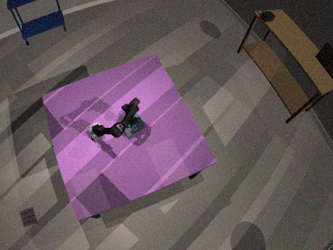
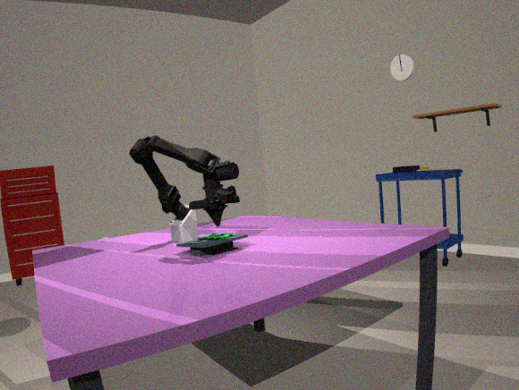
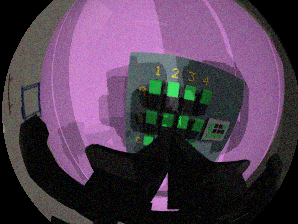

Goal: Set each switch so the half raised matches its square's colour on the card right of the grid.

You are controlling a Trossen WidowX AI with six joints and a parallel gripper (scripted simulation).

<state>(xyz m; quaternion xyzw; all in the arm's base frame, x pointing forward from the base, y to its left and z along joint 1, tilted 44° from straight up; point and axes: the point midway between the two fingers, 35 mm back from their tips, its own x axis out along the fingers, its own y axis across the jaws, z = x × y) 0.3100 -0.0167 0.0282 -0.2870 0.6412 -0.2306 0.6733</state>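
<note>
The dark grey-green switch panel shows best in the wrist view, with columns marked 1 to 4. The far row has green faces at column 1, column 2, column 3 and column 4. The middle row also shows green in all four columns. In the nearest row, one green face shows at column 1; the rest is mostly hidden by the fingers. The small card has green and dark marks too small to read surely. My gripper is shut and empty, above the panel.
The panel stands on a purple table. The arm's white base is beside the panel. A blue cart, a red cabinet and a wooden desk stand away from the table.
</note>
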